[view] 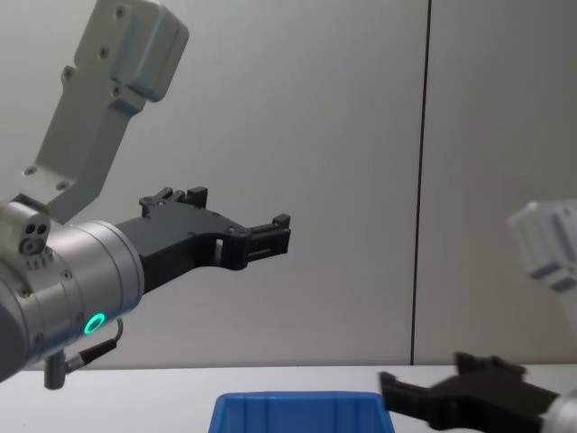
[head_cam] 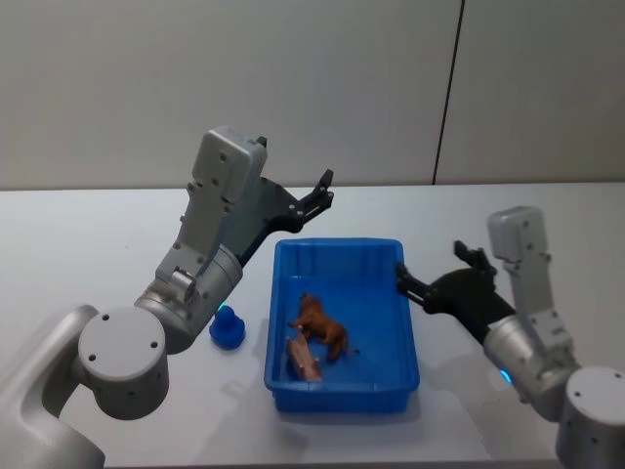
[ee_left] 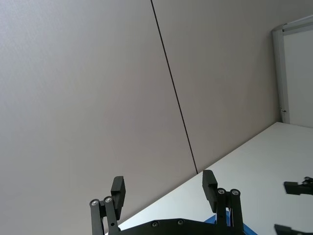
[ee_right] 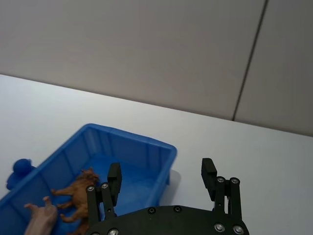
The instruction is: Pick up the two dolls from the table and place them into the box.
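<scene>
Head view, box: the blue box [head_cam: 337,243] sits on the white counter [head_cam: 98,234], near and about in the middle.
Head view, dolls: the reddish-brown doll [head_cam: 322,325] and the peach-tan doll [head_cam: 303,360] lie inside the box, touching each other, toward its near left part.
Head view, other: a small blue object [head_cam: 227,329] stands on the counter just left of the box.
Head view, arms: the left gripper [head_cam: 324,190] is raised over the box's far left corner. The right gripper [head_cam: 437,269] is at the box's right rim.
Left wrist view: the left gripper [ee_left: 164,186] has its fingers spread wide with nothing between them, and the wall is behind.
Right wrist view: the right gripper [ee_right: 161,174] is spread wide and empty. Beyond it, both dolls lie in the box [ee_right: 146,142].
Chest view: the left gripper [view: 278,236] is high above the box rim [view: 297,399]. The right gripper [view: 415,392] is low, just right of the rim.
</scene>
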